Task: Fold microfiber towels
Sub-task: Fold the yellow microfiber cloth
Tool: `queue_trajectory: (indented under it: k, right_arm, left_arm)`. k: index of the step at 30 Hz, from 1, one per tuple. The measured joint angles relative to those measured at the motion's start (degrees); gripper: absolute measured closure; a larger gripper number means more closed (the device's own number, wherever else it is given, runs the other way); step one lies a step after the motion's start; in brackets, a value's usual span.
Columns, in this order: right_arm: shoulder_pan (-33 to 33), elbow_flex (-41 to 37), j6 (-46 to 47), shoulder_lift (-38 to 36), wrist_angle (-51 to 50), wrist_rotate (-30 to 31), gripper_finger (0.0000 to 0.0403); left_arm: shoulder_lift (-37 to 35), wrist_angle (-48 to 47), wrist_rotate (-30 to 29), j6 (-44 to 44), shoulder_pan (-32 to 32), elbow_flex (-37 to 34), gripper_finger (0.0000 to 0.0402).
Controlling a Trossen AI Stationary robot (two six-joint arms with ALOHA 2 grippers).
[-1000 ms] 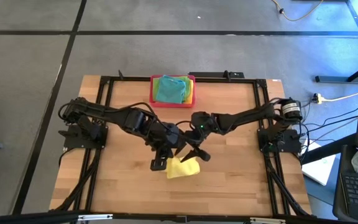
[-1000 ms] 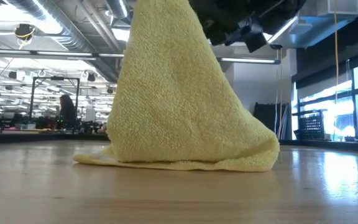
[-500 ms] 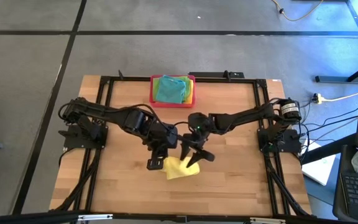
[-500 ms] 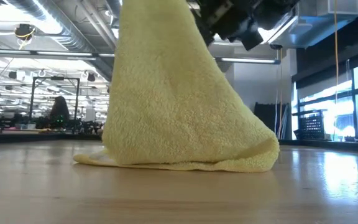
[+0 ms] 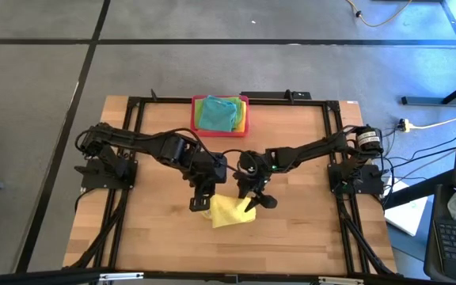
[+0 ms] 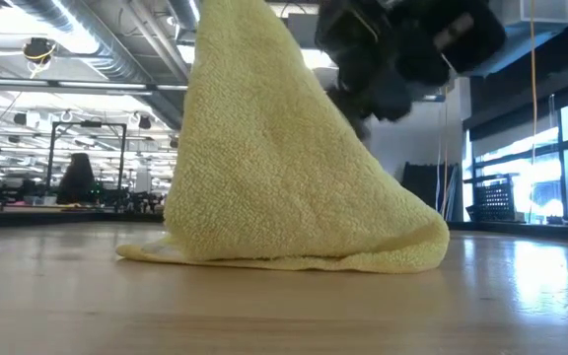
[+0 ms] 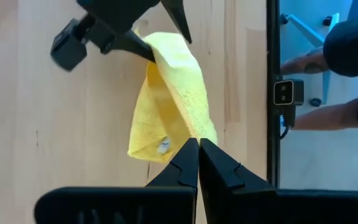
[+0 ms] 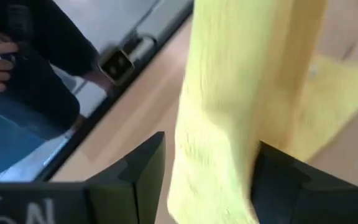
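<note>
From above, the left gripper [image 5: 199,204] and right gripper [image 5: 253,199] flank the yellow towel [image 5: 233,212] on the bench [image 5: 307,229]. Left wrist: jaws clamped on its corner. Right wrist: jaws apart, cloth between them. Close squarely before folding.

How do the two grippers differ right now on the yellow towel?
The left gripper is shut, pinching an edge of the yellow towel and lifting it into a peak. The right gripper stands open, its fingers either side of the hanging cloth, not clamped. In the high view the left gripper sits at the towel's left edge, the right gripper at its right. The right is lower over the table than the left, both at the same towel.
</note>
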Motion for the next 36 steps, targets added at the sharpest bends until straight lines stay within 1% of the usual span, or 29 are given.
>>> queue_trajectory:
  k: [3, 10, 13, 15, 17, 19, 23, 25, 28, 31, 32, 36]
  right_arm:
    - [0.02, -3.08, 0.02, 0.09, 0.07, 1.27, 0.0205]
    - [0.02, -10.02, 0.29, 0.09, 0.99, 1.56, 0.0206]
    - [0.02, -11.72, 0.38, 0.09, 0.63, 3.96, 0.0217]
    - [0.02, -12.24, 1.14, 0.09, 0.59, 5.45, 0.0236]
    - [0.02, -12.30, 2.38, 0.09, 0.69, 6.29, 0.0263]
    - [0.02, -11.95, 3.45, 0.09, 0.73, 6.49, 0.0299]
    - [-0.17, -10.18, 5.14, -0.04, 0.63, 5.71, 0.0384]
    - [-0.20, -8.91, 6.70, -0.07, -0.22, 4.78, 0.0391]
    - [-0.29, -6.23, 8.77, -0.85, -4.74, 2.21, 0.0394]
    - [-0.29, -2.93, 8.56, -3.05, -12.62, 1.78, 0.0397]
    - [-0.29, -1.71, 7.77, -4.01, -15.49, 2.96, 0.0397]
    - [-0.33, 3.59, 4.61, -8.65, -26.93, 12.69, 0.0397]
  left_arm:
    - [0.00, -0.98, -0.09, 0.00, 0.00, 0.00, 0.0402]
    - [0.00, -1.14, -0.34, 0.05, 0.00, 0.00, 0.0402]
    - [0.00, -1.35, -0.38, 0.07, 0.00, 0.00, 0.0401]
    - [0.00, -1.82, -0.40, 0.07, 0.00, 0.00, 0.0402]
    - [0.00, -2.42, -0.46, 0.09, 0.00, 0.00, 0.0402]
    - [0.00, -2.43, -0.46, 0.09, 0.00, 0.00, 0.0402]
    - [0.00, -2.78, -0.48, 0.51, 0.00, 0.00, 0.0402]
    - [0.00, -4.77, -1.04, 0.93, 0.00, 0.00, 0.0402]
    - [-0.02, -10.57, -2.06, 1.05, 0.00, 0.00, 0.0402]
    - [-1.17, -14.71, -3.69, 1.05, -0.33, 0.00, 0.0401]
    - [-2.06, -15.20, -4.76, 1.05, -0.57, 0.00, 0.0401]
    - [-5.63, -15.54, -10.06, -1.03, -0.85, 0.02, 0.0402]
